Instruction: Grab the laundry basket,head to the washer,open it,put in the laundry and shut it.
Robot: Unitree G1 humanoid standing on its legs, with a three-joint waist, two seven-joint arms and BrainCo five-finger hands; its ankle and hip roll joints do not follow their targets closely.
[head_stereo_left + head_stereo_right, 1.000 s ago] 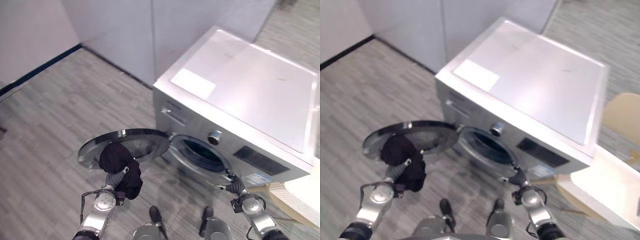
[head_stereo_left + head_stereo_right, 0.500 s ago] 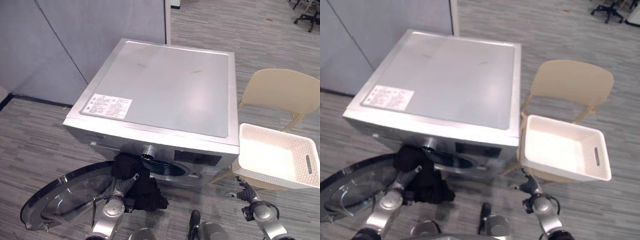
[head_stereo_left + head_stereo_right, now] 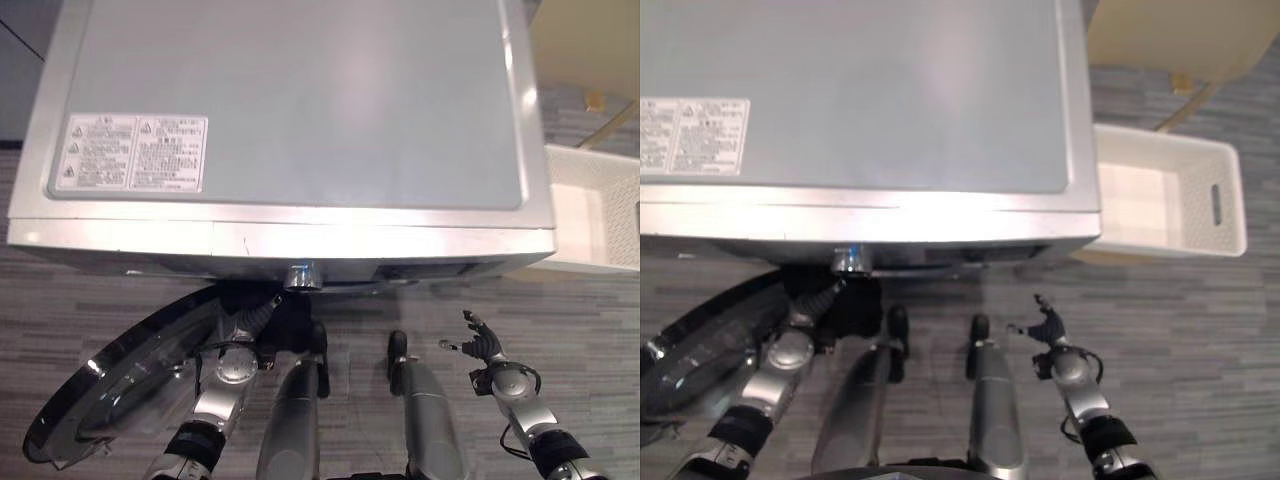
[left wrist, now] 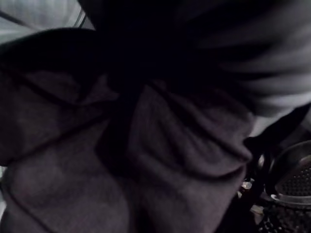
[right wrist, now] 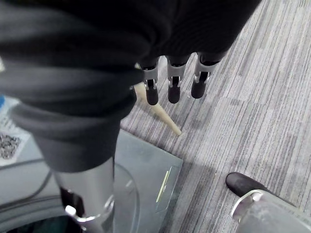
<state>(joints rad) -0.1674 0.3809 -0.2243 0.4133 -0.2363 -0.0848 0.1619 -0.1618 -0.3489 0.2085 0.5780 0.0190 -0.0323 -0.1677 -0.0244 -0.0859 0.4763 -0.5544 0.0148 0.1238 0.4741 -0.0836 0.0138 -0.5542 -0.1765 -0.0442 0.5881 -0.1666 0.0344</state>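
Beside the washer [image 3: 290, 110], white basket [image 3: 1165, 195] holds nothing visible.

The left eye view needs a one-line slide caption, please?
Left hand holding dark laundry in front of the washer, door open.

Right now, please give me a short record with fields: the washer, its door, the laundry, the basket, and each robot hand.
washer: silver front loader, seen from above
door: round glass door swung open toward the robot's left
laundry: dark garment at the drum opening, in front of the washer
basket: white laundry basket on a beige chair, to the right of the washer, looks empty
left robot hand: grips the dark garment, fingers hidden
right robot hand: open, holds nothing, above the floor
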